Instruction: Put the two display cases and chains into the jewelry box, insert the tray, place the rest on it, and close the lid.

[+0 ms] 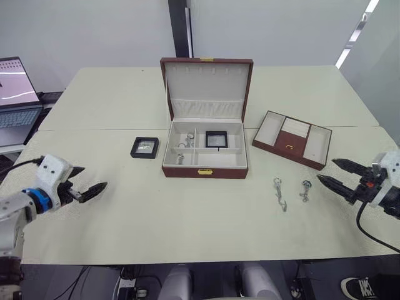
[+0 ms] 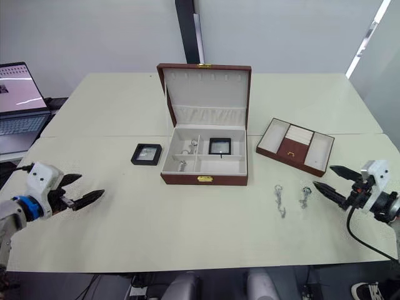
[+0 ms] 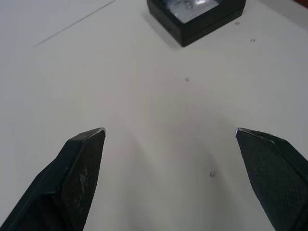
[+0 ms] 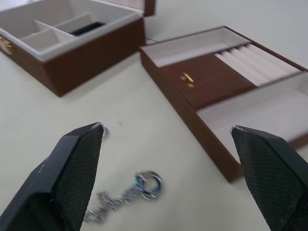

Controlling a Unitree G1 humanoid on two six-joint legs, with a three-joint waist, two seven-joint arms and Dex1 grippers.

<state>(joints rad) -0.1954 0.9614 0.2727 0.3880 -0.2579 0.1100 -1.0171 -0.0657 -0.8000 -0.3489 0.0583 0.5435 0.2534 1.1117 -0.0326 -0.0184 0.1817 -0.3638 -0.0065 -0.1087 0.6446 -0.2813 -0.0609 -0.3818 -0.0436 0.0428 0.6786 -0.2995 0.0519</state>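
- You see the large reddish-brown wood-look jewelry box (image 1: 205, 164) at the centre of the frame on the pale cream tabletop (image 1: 156, 219), with a small gold clasp on its front wall and cream-lined divided compartments inside.
- Its hinged lid (image 1: 207, 87) stands upright behind it, showing cream lining, a gathered pocket and a row of hooks.
- One small square display case (image 1: 215, 139), a black frame around a silvery window, lies in the box's rear right compartment.
- The second black-framed display case (image 1: 145, 147) lies flat on the tabletop just left of the box.
- Small silvery pieces sit in the box's left compartments; you cannot tell what they are.
- The shallow reddish-brown tray (image 1: 292, 139) rests at an angle right of the box, with cream end sections and a brown middle bearing a gold handle.
- Two short silvery chains lie in front of the tray: one (image 1: 280, 193) longer, the other (image 1: 305, 190) with a bluish ring.
- Your left end effector (image 1: 95, 189) hovers at the lower left with its fingers apart, empty.
- Your right end effector (image 1: 333, 174) sits at the right edge just beside the chains, fingers apart, empty.
- An open laptop (image 1: 15, 100) sits at the far left.
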